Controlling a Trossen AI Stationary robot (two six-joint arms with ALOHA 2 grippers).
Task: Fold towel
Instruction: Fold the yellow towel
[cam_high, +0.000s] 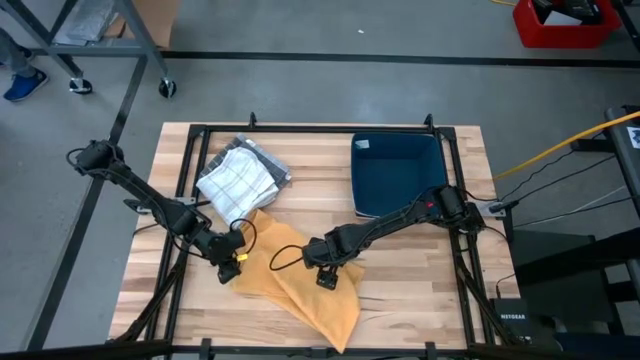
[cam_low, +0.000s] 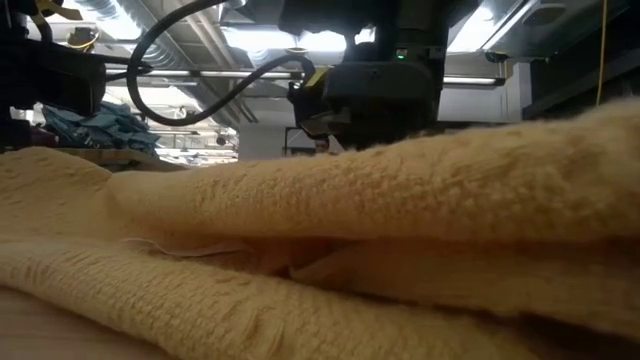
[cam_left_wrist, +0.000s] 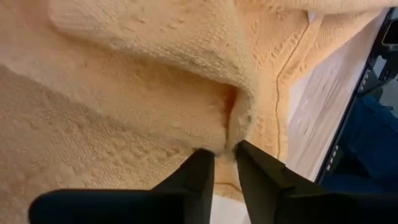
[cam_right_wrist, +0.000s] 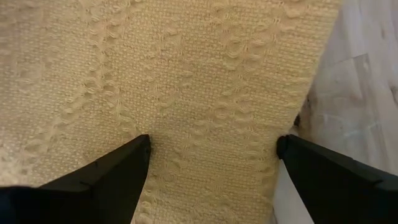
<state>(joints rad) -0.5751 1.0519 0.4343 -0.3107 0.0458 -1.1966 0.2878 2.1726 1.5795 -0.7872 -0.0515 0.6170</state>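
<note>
Mustard-yellow terry cloth, that's the towel (cam_high: 300, 275) in play here, lying rumpled on the near-middle of the slatted wooden counter (cam_high: 400, 290), running diagonally with one end reaching toward the front edge. It's already doubled over on itself in places, but not neatly, so the fold looks barely started.

The left tool (cam_left_wrist: 224, 163) sits at the towel's left edge, its two dark fingers nearly together with a raised ridge of yellow cloth caught between the tips. Looks like a pinch just being made on that bunched fold. The right tool (cam_right_wrist: 211, 149) hovers over the middle of the towel with its fingers spread wide, flat weave between them and nothing held, right near the towel's side edge where bare wood shows.

Best guess on the step: grabbing corners or edges so the cloth can be lifted and laid over. The next move probably needs the right tool to close on its own bit of edge, then both to lift together so the towel doesn't drag into a worse heap.

Room-wise, a folded white-and-grey checked cloth (cam_high: 238, 180) sits just behind the left tool, touching or nearly touching the towel's back corner, so that's tight. A dark blue square bin (cam_high: 398, 172) is behind the right arm, apart from the towel. The front right of the counter is open wood.
</note>
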